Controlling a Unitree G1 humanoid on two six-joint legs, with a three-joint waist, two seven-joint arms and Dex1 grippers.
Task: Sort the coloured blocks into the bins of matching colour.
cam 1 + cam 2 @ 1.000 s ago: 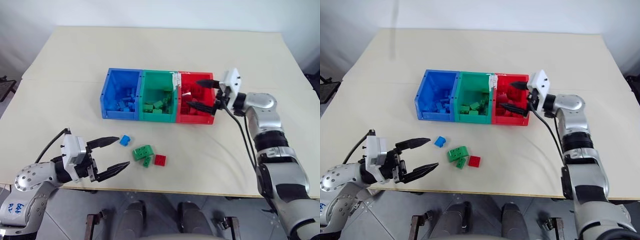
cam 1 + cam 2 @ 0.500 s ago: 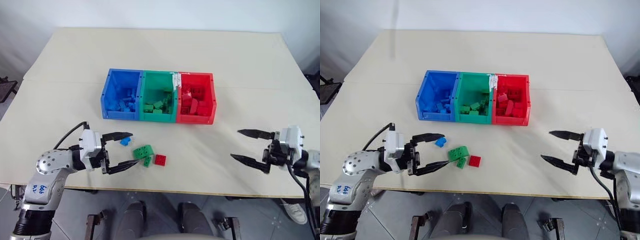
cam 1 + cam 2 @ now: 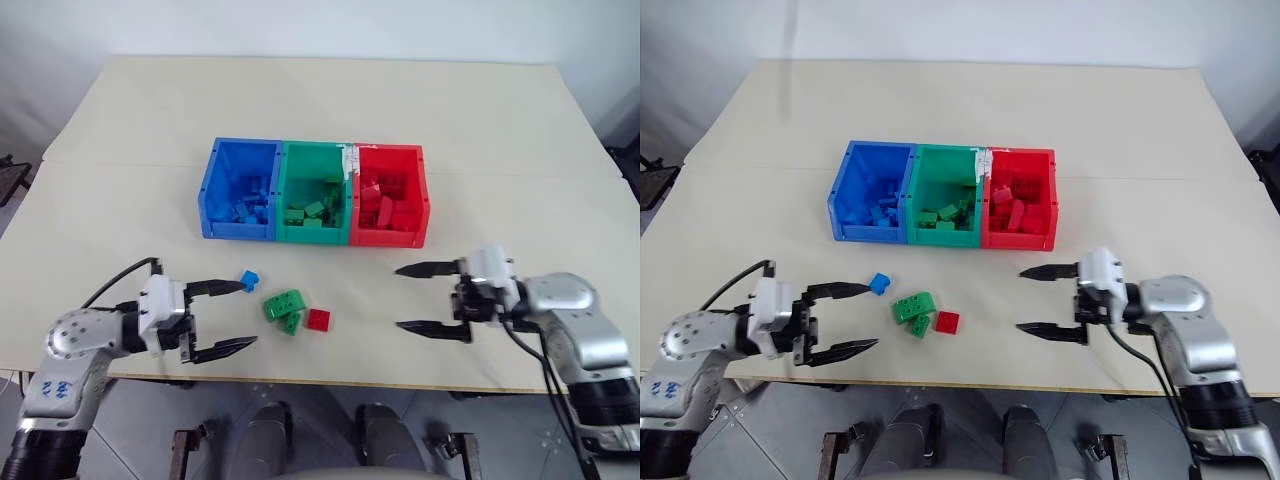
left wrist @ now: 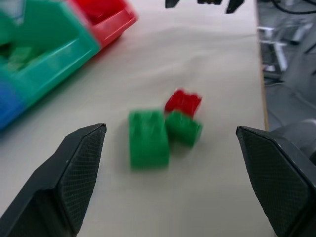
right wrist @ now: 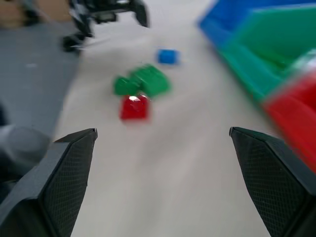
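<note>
3 bins in a row mid-table, joined side by side: blue bin [image 3: 240,188] on the left, green bin [image 3: 315,192] in the middle, red bin [image 3: 390,195] on the right. Each already has a heap of bricks of its own colour inside; too jumbled to count.

On the bare table [image 3: 320,95], nearer the front edge than the bins, 4 loose bricks:
- 1 blue brick [image 3: 249,279], alone, a bit left of the others and in front of the blue bin.
- 2 green: a larger green brick [image 3: 284,303] and a small green brick [image 3: 292,323] touching it on the near side.
- 1 red brick [image 3: 320,319], square, just beside the small green one, on its right. From the left wrist view the red and small green look to be touching.

Left end effector [image 3: 229,315] low over the front left of the table, pointing right toward the loose bricks, fingers spread wide, nothing between them. Its upper fingertip is close by the blue brick; can't tell if it touches.

Right end effector [image 3: 407,298] low over the front right, pointing left toward the same cluster, also spread wide and empty, well apart from the red brick.

The 2 end effectors face each other w/ the loose bricks between them.
</note>
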